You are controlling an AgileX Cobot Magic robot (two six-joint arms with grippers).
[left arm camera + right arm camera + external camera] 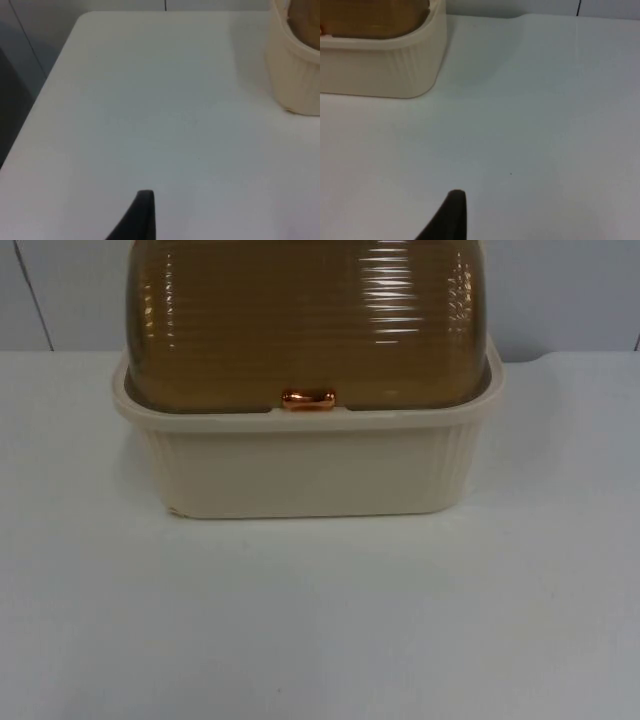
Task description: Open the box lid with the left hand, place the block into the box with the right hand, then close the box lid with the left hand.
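Left gripper [142,215], right gripper [451,215] apparently hovering above table.

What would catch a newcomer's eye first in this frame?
The cream box at the back middle of the white table, with its ribbed amber lid shut. Next, the small copper handle at the lid's front edge. The lid has not yet been opened.

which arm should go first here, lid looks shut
Left, probably. The brown lid is down on the cream box, so opening comes first, by its copper handle. The left wrist view has the box's corner nearby. Both tools hang over bare table.
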